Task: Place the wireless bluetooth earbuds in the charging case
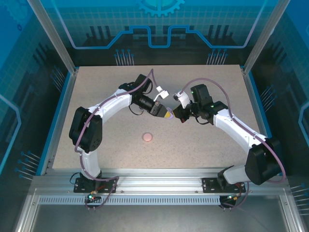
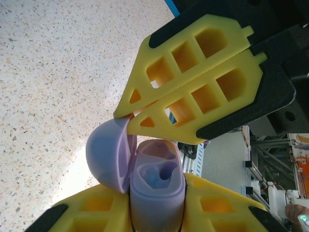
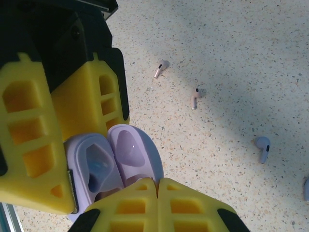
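An open pale purple charging case (image 2: 157, 193) is held above the table, with my left gripper (image 2: 157, 205) shut on its body. Its lid (image 2: 107, 155) is swung open and the two sockets look empty. My right gripper (image 3: 158, 182) is shut, its tips touching the edge of the lid (image 3: 137, 152). In the top view both grippers, left (image 1: 166, 115) and right (image 1: 175, 111), meet at mid-table. On the table lie two pale pink earbuds (image 3: 161, 67) (image 3: 195, 97), a pale purple earbud (image 3: 263, 148), and another purple earbud cut off by the frame's edge (image 3: 306, 188).
A closed round pink case (image 1: 147, 137) sits on the speckled table (image 1: 99, 95), nearer the front than the grippers. Blue walls and metal posts ring the table. A metal rail (image 1: 154, 186) runs along the near edge.
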Motion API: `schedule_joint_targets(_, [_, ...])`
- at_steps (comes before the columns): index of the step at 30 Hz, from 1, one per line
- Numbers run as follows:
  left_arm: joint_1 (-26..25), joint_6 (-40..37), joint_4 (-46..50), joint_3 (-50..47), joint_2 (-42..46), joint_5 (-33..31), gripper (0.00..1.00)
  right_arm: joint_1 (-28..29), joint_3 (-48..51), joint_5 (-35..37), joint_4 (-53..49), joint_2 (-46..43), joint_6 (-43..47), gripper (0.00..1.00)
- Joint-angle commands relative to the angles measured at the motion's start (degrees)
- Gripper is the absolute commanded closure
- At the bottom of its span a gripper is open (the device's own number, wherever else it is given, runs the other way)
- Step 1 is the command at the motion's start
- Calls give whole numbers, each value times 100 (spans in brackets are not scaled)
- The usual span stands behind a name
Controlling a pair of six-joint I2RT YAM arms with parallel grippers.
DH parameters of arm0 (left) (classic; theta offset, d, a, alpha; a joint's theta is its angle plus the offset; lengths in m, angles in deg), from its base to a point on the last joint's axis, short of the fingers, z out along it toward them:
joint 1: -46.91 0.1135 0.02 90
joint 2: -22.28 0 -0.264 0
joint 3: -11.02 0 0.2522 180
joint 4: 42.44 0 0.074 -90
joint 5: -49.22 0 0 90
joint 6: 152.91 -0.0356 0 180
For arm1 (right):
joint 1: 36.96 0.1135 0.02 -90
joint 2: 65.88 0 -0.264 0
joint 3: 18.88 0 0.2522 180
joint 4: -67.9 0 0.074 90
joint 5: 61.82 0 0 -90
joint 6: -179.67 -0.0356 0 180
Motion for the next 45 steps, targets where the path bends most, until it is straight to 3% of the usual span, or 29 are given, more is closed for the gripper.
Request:
schedule_joint_targets(1, [11, -56, -7, 160, -78, 218, 82, 102, -202, -64, 53, 28, 12, 100])
schedule_joint_targets(4, [11, -20, -62, 152, -83, 202, 93, 98, -211, -5, 53, -30, -35, 100])
schedule_joint_targets(6, [12, 0, -148, 121, -52, 151, 100, 76, -230, 101, 36, -108, -133, 86])
schedule_joint_targets(10, [24, 174, -453, -31, 96, -36, 100, -159, -217, 230, 36, -362, -505, 52])
schedule_joint_targets(12, [37, 349, -624, -110, 197, -247, 100, -409, -96, 120, 115, -598, -778, 47])
schedule_joint_targets(17, [49, 894, -1134, -367, 536, -1107, 100, -938, 98, 55, 88, -1049, -1421, 41])
schedule_joint_targets(23, [45, 1418, -2001, -931, 1101, -1976, 100, -1154, 19, 595, -340, -1134, -2151, 40])
schedule_joint_targets(31, [44, 1582, -3630, -2146, 2111, -2952, 100, -1214, 61, 1083, -565, -724, -2844, 39])
schedule_joint_targets(34, [20, 1686, -4762, -2852, 2534, -3341, 100, -1219, 76, 1100, -544, -490, -2964, 39])
schedule_joint_targets(40, [-210, 1393, -6833, -4032, 3215, -4735, 100, -1173, 3, 918, -440, 16, -3045, 40])
schedule_joint_targets(45, [-482, 692, -7893, -4346, 3346, -5077, 100, -1022, -260, 812, -457, 573, -3056, 41])
